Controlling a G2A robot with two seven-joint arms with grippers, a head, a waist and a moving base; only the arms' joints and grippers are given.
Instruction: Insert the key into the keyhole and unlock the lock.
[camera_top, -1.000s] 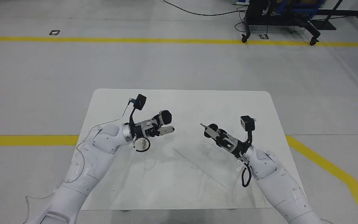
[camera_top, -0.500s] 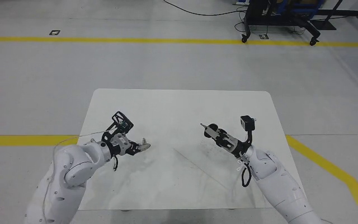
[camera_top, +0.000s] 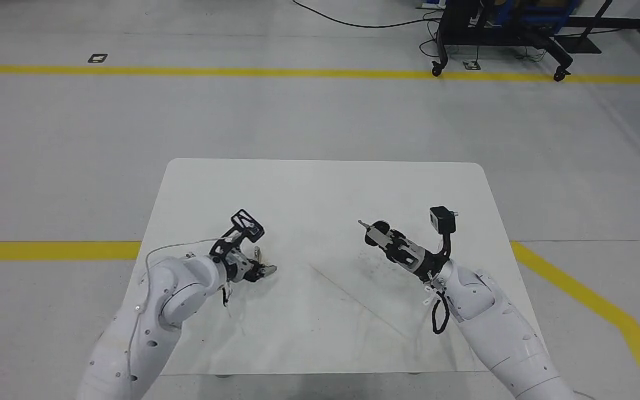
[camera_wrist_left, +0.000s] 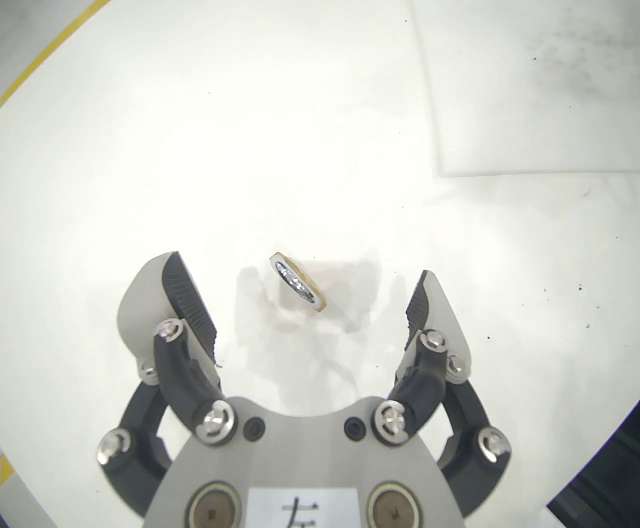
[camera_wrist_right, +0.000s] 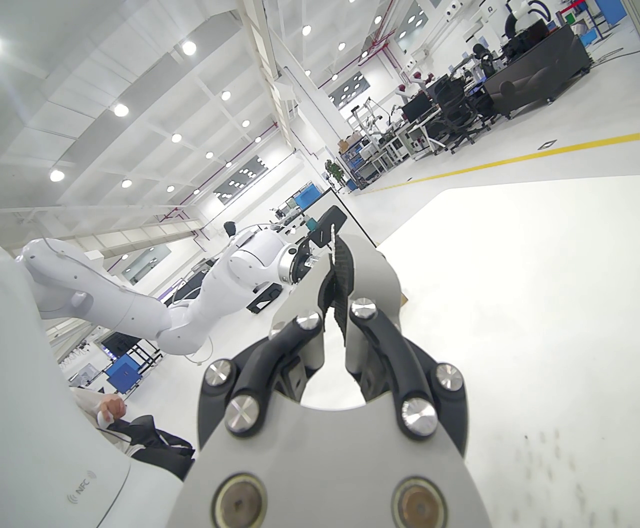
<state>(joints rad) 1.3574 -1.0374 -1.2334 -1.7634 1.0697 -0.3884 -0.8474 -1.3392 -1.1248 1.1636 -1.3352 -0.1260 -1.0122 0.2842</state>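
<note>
**Left gripper spread over the lock, right gripper pinching the key**

From above, the white table has an arm at each side. The left gripper is low over the table's left part, about midway between the front and back edges, and points toward the middle. The right gripper sits right of centre, well apart from the left one, with its fingers drawn together.

From the left wrist, the fingers stand wide apart. The lock, small and brass-coloured with a silvery part, lies on the table in the gap between them. It is tilted and touches neither pad.

From the right wrist, the ribbed pads are pressed together on the key. Its thin toothed edge sticks out past the fingertips. The gripper is held above the table.
</note>
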